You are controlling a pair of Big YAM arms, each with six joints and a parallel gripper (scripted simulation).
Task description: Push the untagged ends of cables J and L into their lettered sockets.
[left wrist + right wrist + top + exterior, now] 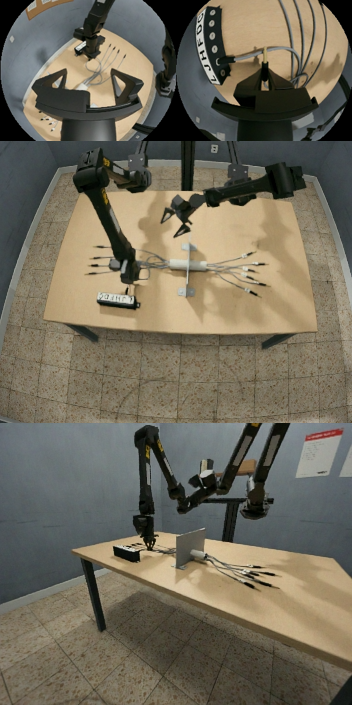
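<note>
The black junction box with a white letter strip lies near the table's front edge. It also shows in the right wrist view, where one grey cable sits plugged into a socket near one end of the row; its letter is J. My right gripper hovers just behind the box and is shut on a cable plug whose gold tip sticks out past the fingers. My left gripper is open and empty, high above the table behind the conduit.
A grey upright bracket plate holds the conduit at mid-table. Loose untagged plugs lie beside the right arm. The tagged ends fan out on the other side of the conduit.
</note>
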